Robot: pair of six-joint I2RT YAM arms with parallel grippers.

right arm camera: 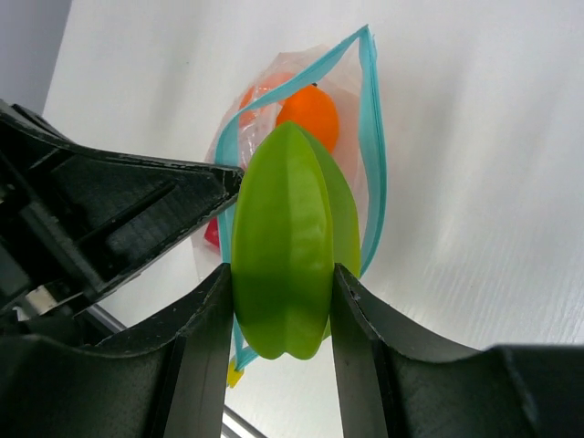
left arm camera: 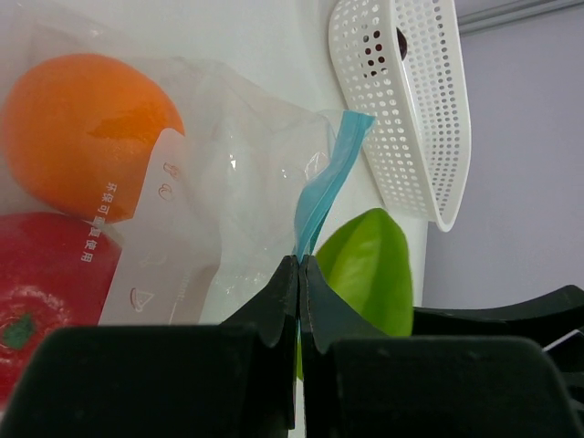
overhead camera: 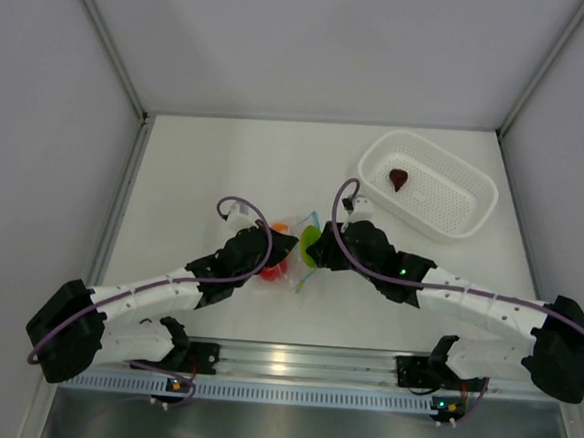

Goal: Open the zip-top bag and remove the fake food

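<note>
In one zip-top bag [left arm camera: 239, 173], one red ball [left arm camera: 46, 283], one orange ball [left arm camera: 78, 128].

left gripper [overhead camera: 290, 247] at zip-top bag [overhead camera: 280, 270] | right gripper [overhead camera: 323, 253] at green piece [overhead camera: 310, 242]

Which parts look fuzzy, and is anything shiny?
Left wrist view: the black left pincer pinching the clear crinkly zip-top bag looks blurry. Right wrist view: the lime-green oval piece is sharp. Top view: glare on the silver metal rail.

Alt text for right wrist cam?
Right gripper grips a lime-green toy piece at the open mouth of the clear zip-top bag. An orange ball sits inside; the left gripper pinches the bag's rim.
</note>
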